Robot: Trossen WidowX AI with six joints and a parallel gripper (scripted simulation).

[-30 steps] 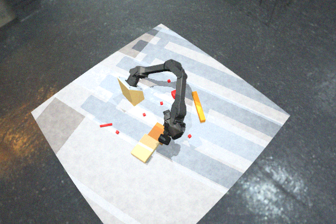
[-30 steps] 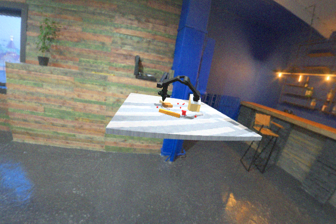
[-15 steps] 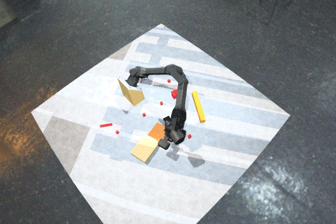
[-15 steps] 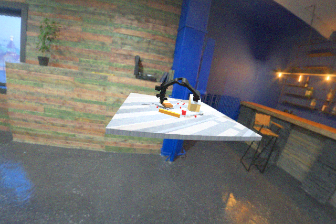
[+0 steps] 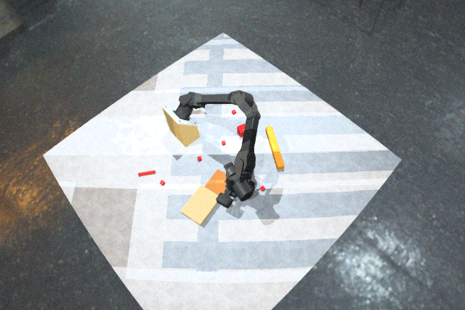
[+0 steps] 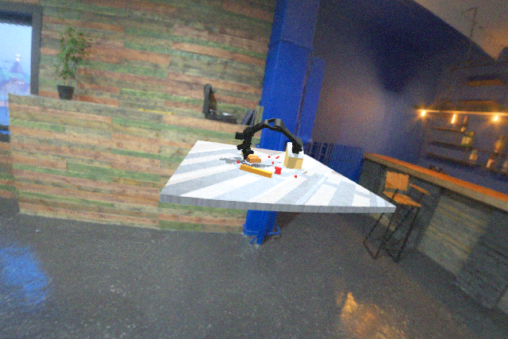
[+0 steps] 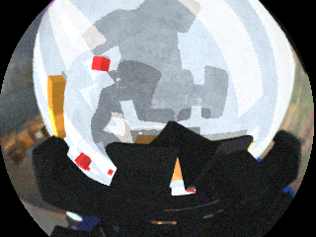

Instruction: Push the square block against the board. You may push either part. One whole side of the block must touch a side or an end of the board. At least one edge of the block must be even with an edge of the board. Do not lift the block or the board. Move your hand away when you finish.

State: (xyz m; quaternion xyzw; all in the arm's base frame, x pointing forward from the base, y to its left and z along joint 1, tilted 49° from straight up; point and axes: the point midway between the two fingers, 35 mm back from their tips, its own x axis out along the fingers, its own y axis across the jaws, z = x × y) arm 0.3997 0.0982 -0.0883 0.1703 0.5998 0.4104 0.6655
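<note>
The square orange block [image 5: 216,181] [image 6: 254,159] [image 7: 144,139] lies flat with one side along an end of the pale tan board [image 5: 200,205]. I see no clear gap between them in the top view. There the block's left corner looks set slightly in from the board's corner. Their right corners are hidden by my hand, so I cannot tell whether any edges are even. My gripper [image 6: 245,157] [image 7: 171,123] is shut and empty, pointing down beside the block. The exterior view shows its tips low, close to the block; contact is unclear.
A long yellow-orange bar [image 5: 275,147] [image 6: 256,171] [image 7: 56,106] lies to the right in the top view. A red cube [image 5: 240,131] [image 6: 277,170], several small red cubes and a red stick [image 5: 146,173] are scattered about. The arm stands on a tan pedestal [image 5: 184,132] [image 6: 293,160].
</note>
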